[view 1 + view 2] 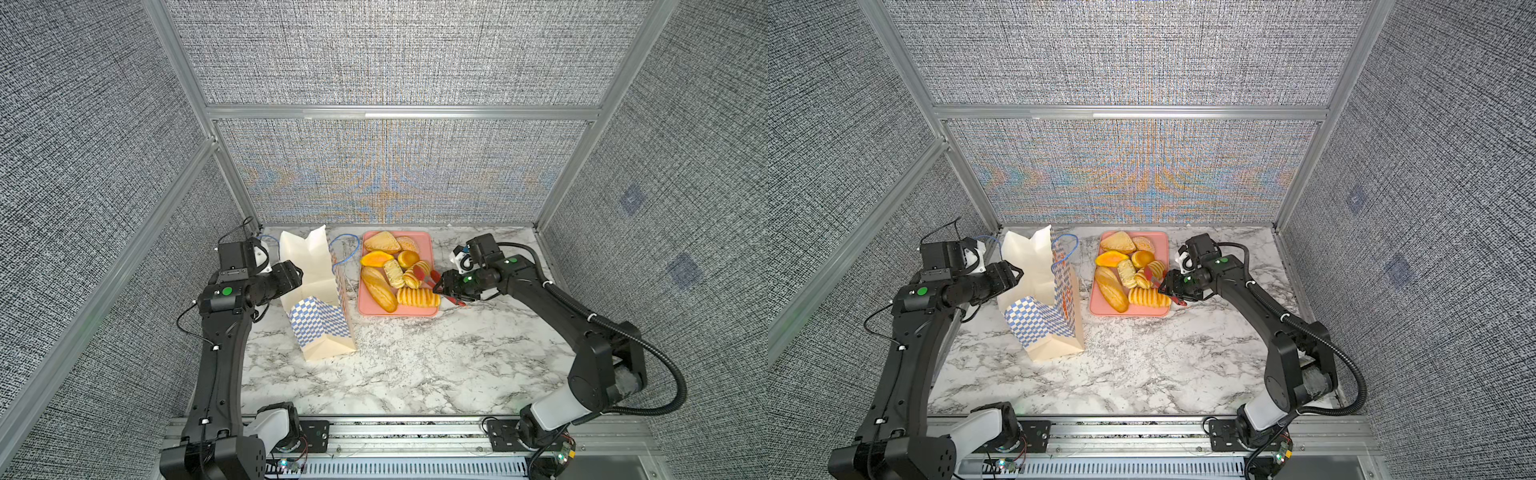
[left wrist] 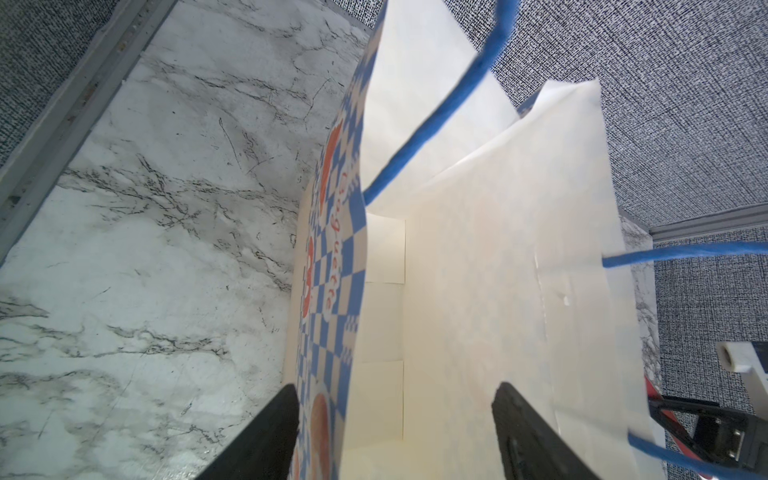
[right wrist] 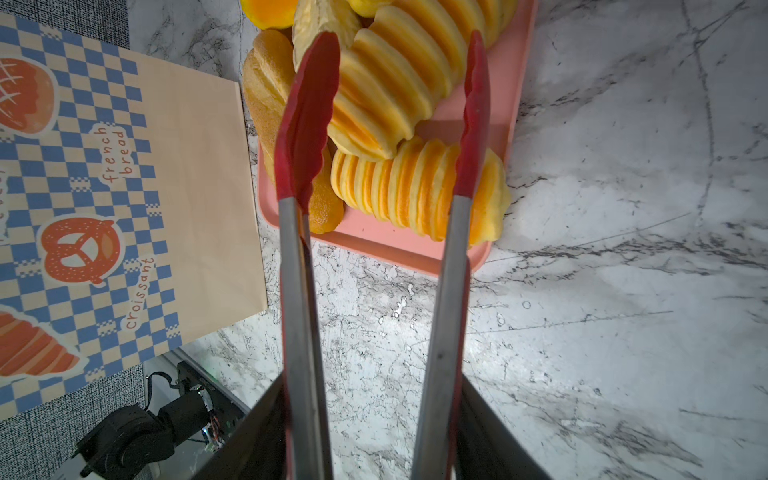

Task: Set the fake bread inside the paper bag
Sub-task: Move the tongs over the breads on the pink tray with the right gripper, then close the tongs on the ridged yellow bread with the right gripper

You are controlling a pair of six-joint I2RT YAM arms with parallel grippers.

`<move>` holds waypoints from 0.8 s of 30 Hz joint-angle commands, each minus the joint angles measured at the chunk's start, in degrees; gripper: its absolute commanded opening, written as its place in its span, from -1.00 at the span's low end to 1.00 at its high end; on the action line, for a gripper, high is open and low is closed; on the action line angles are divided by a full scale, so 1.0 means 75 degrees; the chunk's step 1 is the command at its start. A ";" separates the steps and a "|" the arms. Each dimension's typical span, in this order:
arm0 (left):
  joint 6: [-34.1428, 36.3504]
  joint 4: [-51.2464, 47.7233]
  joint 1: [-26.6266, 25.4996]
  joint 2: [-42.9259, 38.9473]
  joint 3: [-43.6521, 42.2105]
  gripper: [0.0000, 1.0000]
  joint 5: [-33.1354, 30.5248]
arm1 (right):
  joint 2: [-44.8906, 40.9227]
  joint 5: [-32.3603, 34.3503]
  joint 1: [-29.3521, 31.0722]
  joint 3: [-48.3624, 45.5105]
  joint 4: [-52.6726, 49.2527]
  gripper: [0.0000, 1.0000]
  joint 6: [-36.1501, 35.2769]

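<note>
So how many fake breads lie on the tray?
8, all on the pink tray: far end, triangular piece and flat bun; middle, orange piece, round bun, pale roll, striped roll; near end, long loaf and ridged roll. Others may lie hidden underneath.

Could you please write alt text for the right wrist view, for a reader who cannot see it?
The right gripper holds metal tongs whose red tips stand apart over a ridged striped roll on a pink tray of fake bread. The checkered paper bag stands beside the tray on the marble table.
</note>
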 commanded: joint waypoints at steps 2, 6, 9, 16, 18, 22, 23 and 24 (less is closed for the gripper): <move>0.0104 0.0087 -0.0003 0.0003 -0.0013 0.50 -0.0021 | -0.0005 0.0040 0.0068 0.0100 0.0032 0.24 0.0025; 0.0106 0.0120 0.0000 0.0009 -0.0069 0.50 -0.0021 | 0.0040 0.0111 0.0112 0.0130 0.0026 0.31 0.0060; 0.0112 0.0134 -0.0003 -0.0002 -0.0101 0.50 -0.0032 | 0.0130 0.0112 0.0150 0.0188 0.0027 0.33 0.0086; 0.0141 0.0153 -0.0003 -0.0051 -0.0189 0.50 -0.0078 | 0.0318 0.0135 0.0344 0.0414 0.0030 0.36 0.0118; 0.0145 0.0157 0.0001 -0.0046 -0.0201 0.50 -0.0079 | 0.0389 0.0167 0.0370 0.0443 0.0022 0.37 0.0130; 0.0160 0.0140 -0.0003 -0.0069 -0.0189 0.50 -0.0102 | 0.0548 0.0251 0.0372 0.0452 0.0006 0.38 0.0184; 0.0171 0.0142 -0.0003 -0.0071 -0.0189 0.50 -0.0114 | 0.0588 0.0252 0.0382 0.0452 0.0008 0.38 0.0189; 0.0184 0.0131 -0.0003 -0.0074 -0.0181 0.50 -0.0130 | 0.0612 0.0252 0.0382 0.0452 0.0015 0.38 0.0197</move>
